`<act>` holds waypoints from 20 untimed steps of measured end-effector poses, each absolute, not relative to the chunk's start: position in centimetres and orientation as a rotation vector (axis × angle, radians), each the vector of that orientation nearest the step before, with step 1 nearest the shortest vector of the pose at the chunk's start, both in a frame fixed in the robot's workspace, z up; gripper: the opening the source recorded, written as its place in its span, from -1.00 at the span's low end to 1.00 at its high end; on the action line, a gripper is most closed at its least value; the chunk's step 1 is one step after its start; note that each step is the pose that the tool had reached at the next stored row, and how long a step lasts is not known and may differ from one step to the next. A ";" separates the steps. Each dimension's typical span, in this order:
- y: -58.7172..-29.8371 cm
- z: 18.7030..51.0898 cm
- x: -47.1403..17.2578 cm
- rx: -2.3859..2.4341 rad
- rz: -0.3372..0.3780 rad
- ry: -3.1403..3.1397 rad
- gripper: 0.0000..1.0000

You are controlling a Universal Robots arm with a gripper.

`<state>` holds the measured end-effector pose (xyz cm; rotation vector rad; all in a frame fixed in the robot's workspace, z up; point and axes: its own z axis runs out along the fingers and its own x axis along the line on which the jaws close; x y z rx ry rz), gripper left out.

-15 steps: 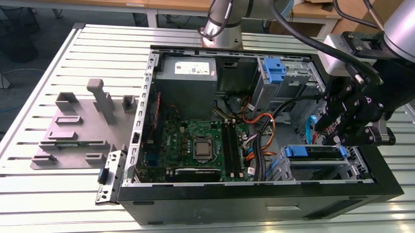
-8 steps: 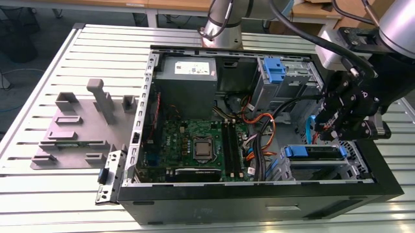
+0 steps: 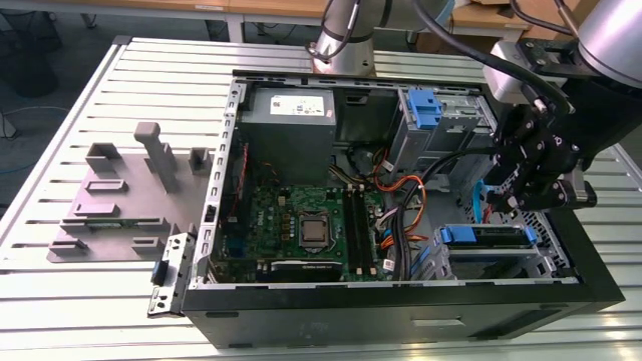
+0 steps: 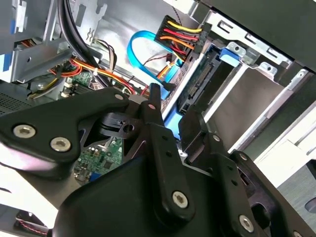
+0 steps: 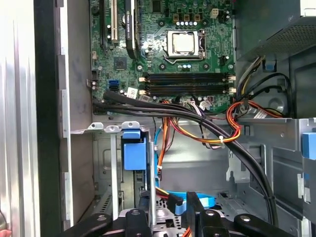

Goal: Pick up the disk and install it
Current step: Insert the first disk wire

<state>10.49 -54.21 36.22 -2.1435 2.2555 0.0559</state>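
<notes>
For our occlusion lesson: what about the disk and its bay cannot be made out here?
Second wrist view: near end of the disk, behind the gripper.
Exterior view: whether the disk is fully seated; the drive bay covers its edges.
First wrist view: the drive bay, cut off by the picture's edge.

disk (image 3: 497, 239) mostly hidden, perhaps seated, claw (image 5: 170, 217) partly cropped

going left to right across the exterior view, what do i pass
grey plastic fixture → loose metal bracket → processor socket → memory slots → orange cables → gripper
</notes>
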 end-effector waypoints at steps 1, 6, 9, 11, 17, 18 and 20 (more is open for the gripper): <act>-54.2 36.2 10.5 -2.144 0.056 2.255 -0.16; -54.1 35.9 10.7 -2.143 0.056 2.256 -0.16; -54.1 35.6 10.8 -2.143 0.056 2.256 -0.16; -54.1 35.5 10.9 -2.144 0.055 2.256 -0.16; -54.1 35.3 10.9 -2.145 0.051 2.258 -0.16; -54.1 35.2 10.9 -2.146 0.051 2.258 -0.16; -54.1 35.2 10.9 -2.146 0.049 2.259 -0.16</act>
